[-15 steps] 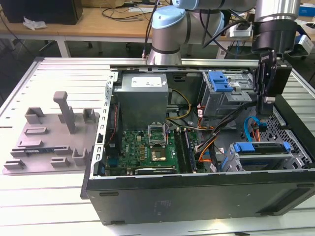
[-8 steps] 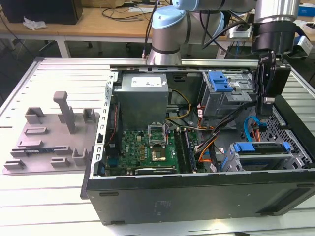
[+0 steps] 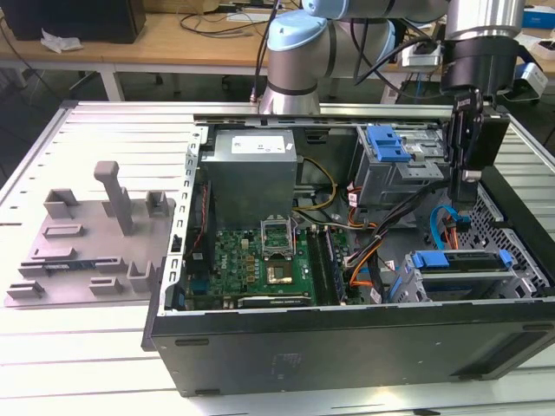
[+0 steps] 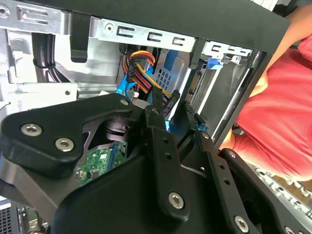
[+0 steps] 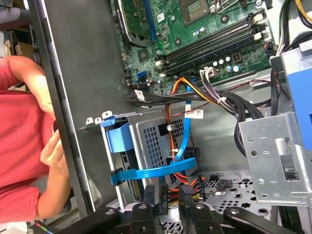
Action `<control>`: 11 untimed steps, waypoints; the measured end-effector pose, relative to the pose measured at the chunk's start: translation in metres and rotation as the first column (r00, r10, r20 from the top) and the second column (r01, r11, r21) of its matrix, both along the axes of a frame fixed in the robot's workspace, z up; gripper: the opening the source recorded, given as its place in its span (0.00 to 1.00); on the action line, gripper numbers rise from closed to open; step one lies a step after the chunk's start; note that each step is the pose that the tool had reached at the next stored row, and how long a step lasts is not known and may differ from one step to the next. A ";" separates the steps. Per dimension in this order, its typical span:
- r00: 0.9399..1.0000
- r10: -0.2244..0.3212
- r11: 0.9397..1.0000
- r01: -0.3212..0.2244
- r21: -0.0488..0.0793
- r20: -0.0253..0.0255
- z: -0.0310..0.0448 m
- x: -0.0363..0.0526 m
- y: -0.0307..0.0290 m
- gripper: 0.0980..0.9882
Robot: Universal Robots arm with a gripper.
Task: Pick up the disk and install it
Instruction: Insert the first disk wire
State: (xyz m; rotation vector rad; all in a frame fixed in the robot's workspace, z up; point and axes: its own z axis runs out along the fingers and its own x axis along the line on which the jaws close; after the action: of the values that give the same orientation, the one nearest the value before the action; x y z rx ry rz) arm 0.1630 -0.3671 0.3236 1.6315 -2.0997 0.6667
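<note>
Disk [image 3: 460, 272], silver with blue carrier frame, sits inside computer case [image 3: 347, 351].

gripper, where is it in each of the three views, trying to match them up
Exterior view: the gripper hangs in the open computer case at the exterior view's right, pointing down beside the blue cable.
Second wrist view: the gripper is in the foreground, tips near the red and yellow wires.
First wrist view: the gripper points toward the drive cage.
Shared landmark: the blue cable.
</note>
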 end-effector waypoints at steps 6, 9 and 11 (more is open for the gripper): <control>1.000 0.012 1.000 -0.012 0.000 -0.001 -0.0005 0.0000 -0.0008 0.26; 1.000 0.014 1.000 -0.014 0.000 0.000 -0.0009 -0.0008 -0.0025 0.26; 1.000 0.014 1.000 -0.014 0.000 -0.001 -0.0010 -0.0014 -0.0033 0.26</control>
State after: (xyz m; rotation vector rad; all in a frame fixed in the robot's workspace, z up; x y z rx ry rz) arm 0.1616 -0.3704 0.3226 1.6474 -2.0900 0.6704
